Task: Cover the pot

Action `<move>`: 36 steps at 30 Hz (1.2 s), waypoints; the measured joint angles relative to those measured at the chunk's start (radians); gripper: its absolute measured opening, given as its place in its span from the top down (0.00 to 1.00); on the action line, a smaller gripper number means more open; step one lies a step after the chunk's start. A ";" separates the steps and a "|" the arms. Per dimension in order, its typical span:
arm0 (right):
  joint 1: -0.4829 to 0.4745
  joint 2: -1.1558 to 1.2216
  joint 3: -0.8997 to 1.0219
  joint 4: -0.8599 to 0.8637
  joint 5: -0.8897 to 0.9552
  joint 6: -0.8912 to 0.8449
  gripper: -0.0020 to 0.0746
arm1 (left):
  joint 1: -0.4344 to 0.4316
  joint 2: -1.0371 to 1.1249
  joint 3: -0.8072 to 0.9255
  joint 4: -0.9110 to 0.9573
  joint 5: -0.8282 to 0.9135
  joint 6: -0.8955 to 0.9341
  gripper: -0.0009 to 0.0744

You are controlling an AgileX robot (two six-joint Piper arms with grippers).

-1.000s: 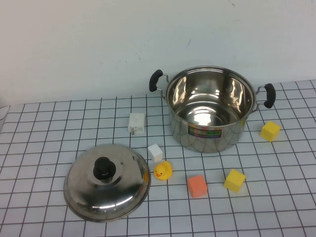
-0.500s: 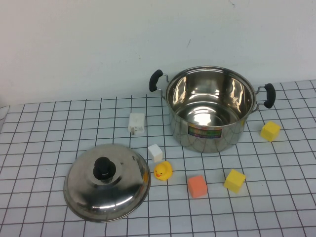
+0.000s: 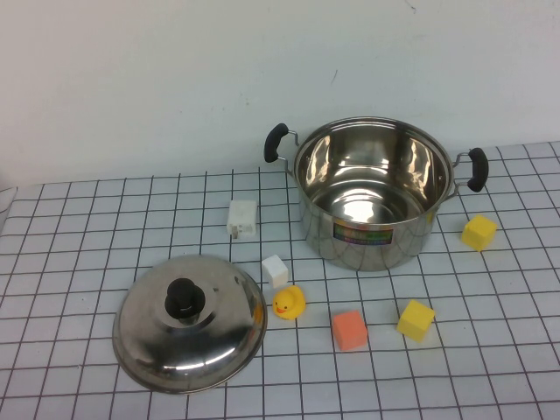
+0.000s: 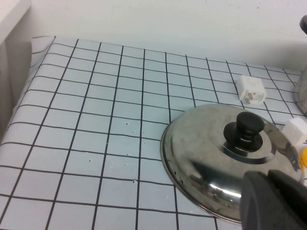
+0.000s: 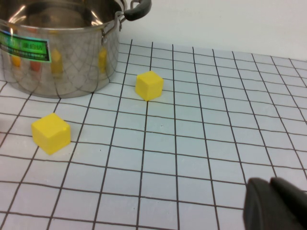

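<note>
The pot (image 3: pixel 372 192) stands open and empty at the back right of the gridded table, black handles at both sides, colourful label on its front wall. It also shows in the right wrist view (image 5: pixel 57 57). The domed steel lid (image 3: pixel 191 321) with a black knob (image 3: pixel 184 297) lies flat at the front left, well apart from the pot. Neither arm shows in the high view. My left gripper (image 4: pixel 267 178) is shut and empty, hovering in front of the lid. My right gripper (image 5: pixel 268 184) is shut and empty above bare table, right of the pot.
A white plug block (image 3: pixel 242 218), a white cube (image 3: pixel 275 269), a yellow duck (image 3: pixel 288 303) and an orange cube (image 3: pixel 349 330) lie between lid and pot. Two yellow cubes (image 3: pixel 416 319) (image 3: pixel 479 232) lie in front of and right of the pot.
</note>
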 joint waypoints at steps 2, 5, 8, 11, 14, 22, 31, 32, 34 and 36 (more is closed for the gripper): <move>0.000 0.000 0.000 0.000 0.000 0.000 0.96 | 0.000 0.000 0.000 -0.002 0.000 0.000 0.99; 0.000 0.000 0.000 0.000 0.000 0.000 0.96 | 0.000 0.000 0.002 -0.006 -0.027 0.000 0.99; 0.000 0.000 0.000 0.000 0.000 0.000 0.96 | 0.000 0.000 0.005 -0.006 -0.076 0.000 0.99; 0.000 0.000 0.000 0.000 0.000 0.000 0.96 | 0.000 0.000 0.005 -0.008 -0.189 0.000 0.99; 0.000 0.000 0.000 0.000 0.000 0.000 0.96 | 0.000 0.000 0.005 -0.020 -0.372 0.000 0.99; 0.000 0.000 0.000 0.000 0.000 0.000 0.96 | 0.000 0.000 0.005 -0.046 -0.774 0.000 0.99; 0.000 0.000 0.000 0.000 0.000 0.000 0.96 | 0.000 -0.003 0.005 -0.056 -0.923 -0.112 0.99; 0.000 0.000 0.000 0.000 0.000 0.000 0.96 | 0.000 -0.003 0.005 -0.056 -0.923 -0.149 0.99; 0.000 0.000 0.000 0.000 0.000 0.000 0.96 | 0.000 -0.003 0.005 -0.056 -0.907 -0.215 0.99; 0.000 0.000 0.000 0.000 0.000 0.000 0.96 | 0.000 -0.003 0.003 -0.056 -0.833 -0.259 0.99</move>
